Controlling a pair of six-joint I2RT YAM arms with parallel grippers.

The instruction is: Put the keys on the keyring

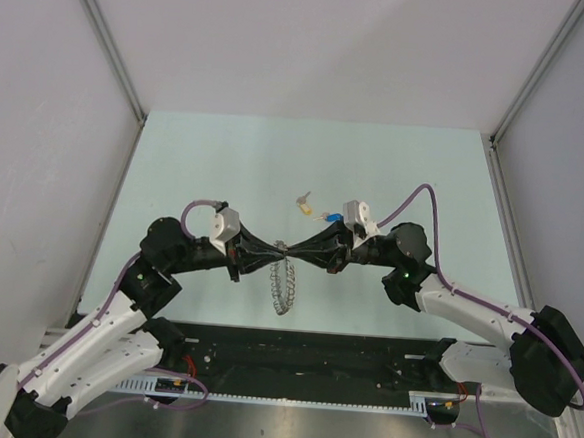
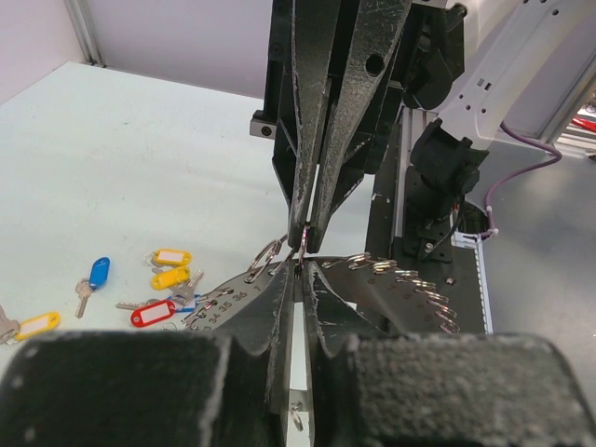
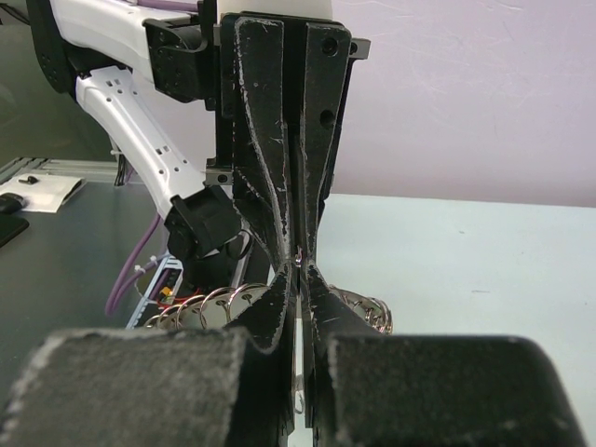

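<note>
the silver scalloped keyring (image 1: 283, 287) is seen hanging upright above the table (image 1: 206, 163). the keys (image 2: 152, 314), tagged red, yellow and blue, are scattered flat.

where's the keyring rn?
Top view: the keyring dangles mid-table from where the left gripper and right gripper meet, with the loose keys beyond it.

Silver keyring (image 2: 400, 276); keys (image 2: 170, 277) tagged blue, yellow, red; pale green table (image 2: 140, 140).

Bright even light, near fingers (image 2: 121, 391) blurred
</note>
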